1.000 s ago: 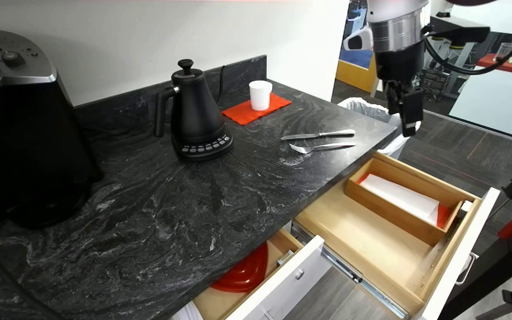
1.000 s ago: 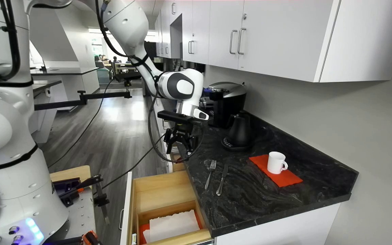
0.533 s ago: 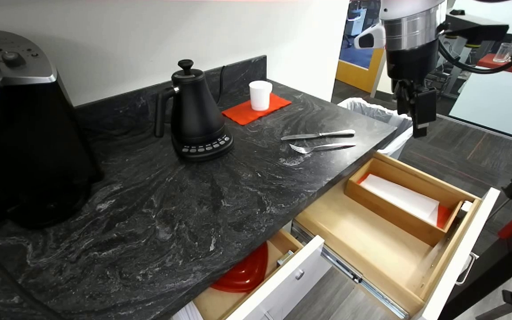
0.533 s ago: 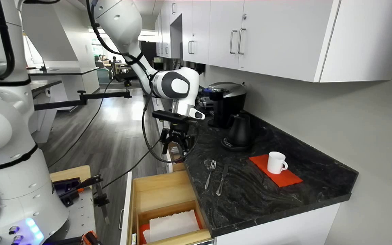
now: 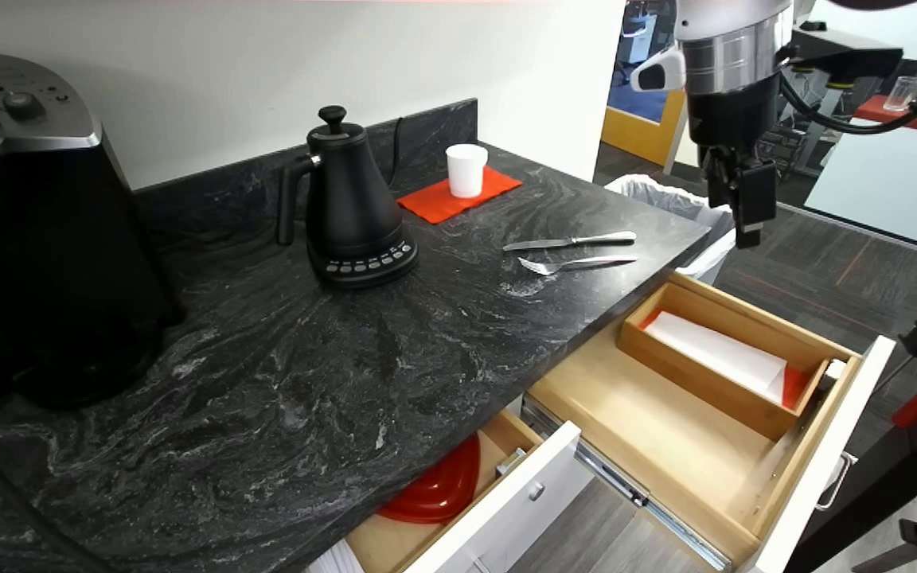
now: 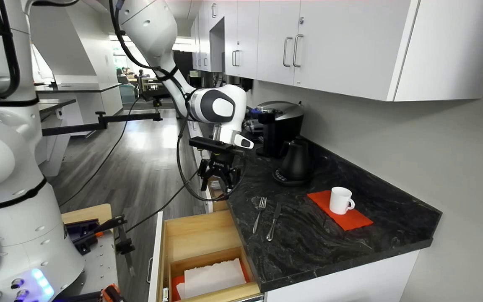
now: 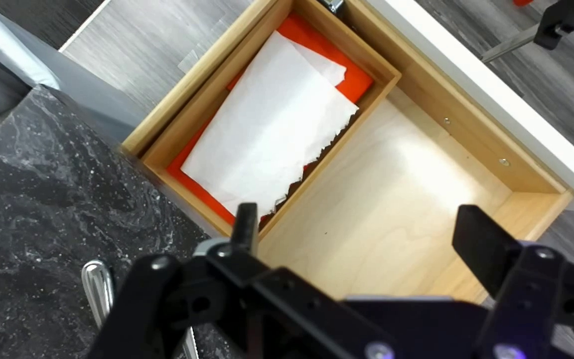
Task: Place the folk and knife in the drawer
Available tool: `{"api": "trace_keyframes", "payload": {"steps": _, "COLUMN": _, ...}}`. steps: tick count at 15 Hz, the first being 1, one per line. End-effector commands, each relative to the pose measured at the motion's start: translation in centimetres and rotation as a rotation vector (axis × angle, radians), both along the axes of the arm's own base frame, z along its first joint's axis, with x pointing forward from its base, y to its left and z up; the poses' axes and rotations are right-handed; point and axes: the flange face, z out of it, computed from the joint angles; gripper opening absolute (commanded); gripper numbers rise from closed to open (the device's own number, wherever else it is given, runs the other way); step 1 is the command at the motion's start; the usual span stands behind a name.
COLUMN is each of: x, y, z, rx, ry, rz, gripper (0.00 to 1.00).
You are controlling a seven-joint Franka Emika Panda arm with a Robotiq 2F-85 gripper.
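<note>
Your empty black two-finger gripper (image 7: 358,229), spread wide, now hangs farther over the light-wood drawer (image 5: 665,406), so reach back for the silver fork (image 5: 582,261) and silver knife (image 5: 570,242) on the black counter (image 5: 283,366)

In the wrist view, the knife (image 7: 98,289) is hidden except for its handle end, and all but a thin sliver of the fork (image 7: 191,344) is covered by the tool (image 7: 360,239), whose base is cut off by the lower edge. Part of the drawer (image 7: 361,214) is masked there too. The bottom of its tray (image 7: 334,151) is mostly concealed beneath a white sheet (image 7: 267,119) and red lining (image 7: 359,84). In an exterior view, a red round object (image 5: 442,489) is partly screened by the desk (image 5: 291,350), and the marks on the kettle (image 5: 355,199) are too small to be read. The arm (image 6: 151,29) is cut off at the top in both exterior views.
</note>
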Motion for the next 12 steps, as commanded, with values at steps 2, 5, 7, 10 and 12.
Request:
{"api": "trace_keyframes", "payload": {"steps": 2, "x": 6.4, "y": -2.6, "z": -5.9, "rx": -0.015, "ry": 0.043, "rz": -0.029, "gripper": 1.0}}
{"api": "trace_keyframes", "payload": {"steps": 5, "x": 10.9, "y": -4.0, "z": -9.5, "rx": -0.025, "ry": 0.024, "rz": -0.038, "gripper": 1.0}}
{"api": "trace_keyframes", "payload": {"steps": 7, "x": 13.2, "y": -4.3, "z": -10.8, "rx": -0.026, "ry": -0.01, "rz": -0.043, "gripper": 1.0}}
{"api": "trace_keyframes", "payload": {"steps": 10, "x": 14.7, "y": -4.1, "z": -11.9, "rx": -0.021, "ry": -0.03, "rz": -0.056, "gripper": 1.0}}
{"api": "trace_keyframes", "payload": {"steps": 12, "x": 15.1, "y": -3.8, "z": -12.0, "rx": -0.018, "ry": -0.032, "rz": -0.059, "gripper": 1.0}}
